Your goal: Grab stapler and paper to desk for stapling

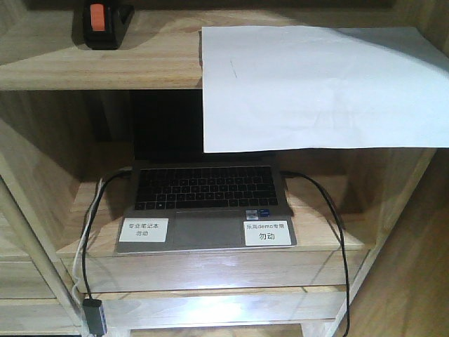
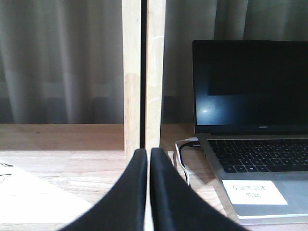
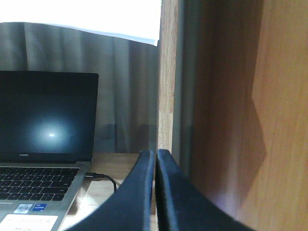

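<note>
The stapler [image 1: 105,24] stands on the upper shelf [image 1: 84,67] at its far left, black, with the orange-red patch facing the front camera. The paper [image 1: 316,88] lies on the same shelf well to the right of it, apart from it. The sheet's front part hangs over the shelf edge and covers the top of the open laptop [image 1: 203,203] on the lower shelf [image 1: 323,232]. Two small white labels [image 1: 144,230] sit on the laptop's palm rest, and dark cables [image 1: 330,210] run off both its sides.

The left pincer [image 2: 148,155] is clenched on nothing — its black fingers [image 2: 127,192] meet in front of a wooden upright [image 2: 143,72]. The right pincer [image 3: 155,155] is likewise clenched and empty, beside the shelf unit's side panel [image 3: 240,110].
</note>
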Available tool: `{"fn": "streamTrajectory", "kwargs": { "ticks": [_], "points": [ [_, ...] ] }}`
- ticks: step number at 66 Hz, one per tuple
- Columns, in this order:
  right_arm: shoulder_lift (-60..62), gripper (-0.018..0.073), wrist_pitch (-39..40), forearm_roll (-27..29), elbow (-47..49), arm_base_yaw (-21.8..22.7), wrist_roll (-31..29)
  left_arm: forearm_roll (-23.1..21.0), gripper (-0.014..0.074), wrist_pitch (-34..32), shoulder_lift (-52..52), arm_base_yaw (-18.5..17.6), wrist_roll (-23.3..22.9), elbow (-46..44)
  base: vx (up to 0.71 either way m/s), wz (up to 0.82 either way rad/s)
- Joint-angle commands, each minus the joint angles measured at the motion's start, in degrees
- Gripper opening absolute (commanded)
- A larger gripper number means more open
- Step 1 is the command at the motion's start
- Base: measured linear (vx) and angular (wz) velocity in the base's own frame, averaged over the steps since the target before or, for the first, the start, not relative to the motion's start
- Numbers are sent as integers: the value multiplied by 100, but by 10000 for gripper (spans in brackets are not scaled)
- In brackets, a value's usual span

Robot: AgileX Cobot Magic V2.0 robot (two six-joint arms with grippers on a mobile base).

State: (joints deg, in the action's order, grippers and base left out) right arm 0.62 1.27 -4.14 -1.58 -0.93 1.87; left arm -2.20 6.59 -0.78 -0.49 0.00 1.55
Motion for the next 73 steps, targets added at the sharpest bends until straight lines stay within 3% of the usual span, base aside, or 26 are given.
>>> {"fn": "streamTrajectory", "kwargs": {
  "ticks": [1,73],
  "points": [
    [79,-9,409,-7,-21,19,-23,-19,-6,-433,-82,5,-43,162,0,0],
    [79,-9,409,-7,-21,19,-28,-19,-6,-433,-82,5,-43,162,0,0]
  ]
}}
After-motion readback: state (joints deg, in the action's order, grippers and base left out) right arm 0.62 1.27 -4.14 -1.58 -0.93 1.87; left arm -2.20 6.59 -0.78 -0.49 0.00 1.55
